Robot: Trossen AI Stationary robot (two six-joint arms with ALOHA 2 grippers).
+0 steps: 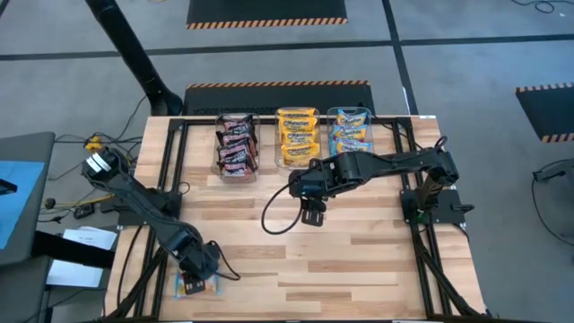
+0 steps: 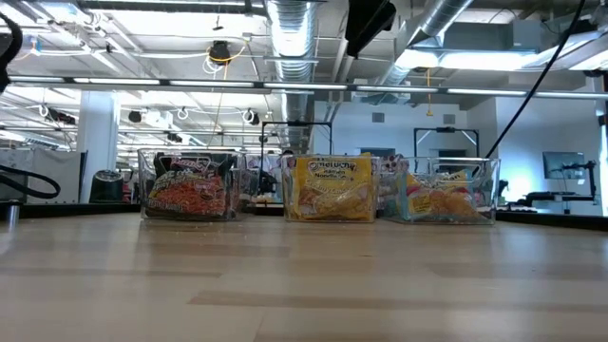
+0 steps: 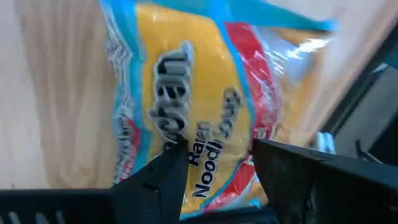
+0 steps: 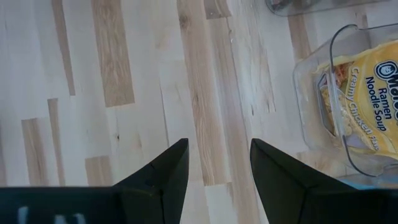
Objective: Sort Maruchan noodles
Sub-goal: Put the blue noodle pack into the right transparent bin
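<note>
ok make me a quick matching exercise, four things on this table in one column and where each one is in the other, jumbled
Things:
1. red-black packets
2. yellow packets
3. loose blue-yellow packet
4. right gripper

Places:
A. over bare wood near the table's middle
B. near-left corner, under the left gripper
C. middle tub of the back row
D. left tub of the back row

Pairs: 1-D, 2-C, 3-B, 4-A
</note>
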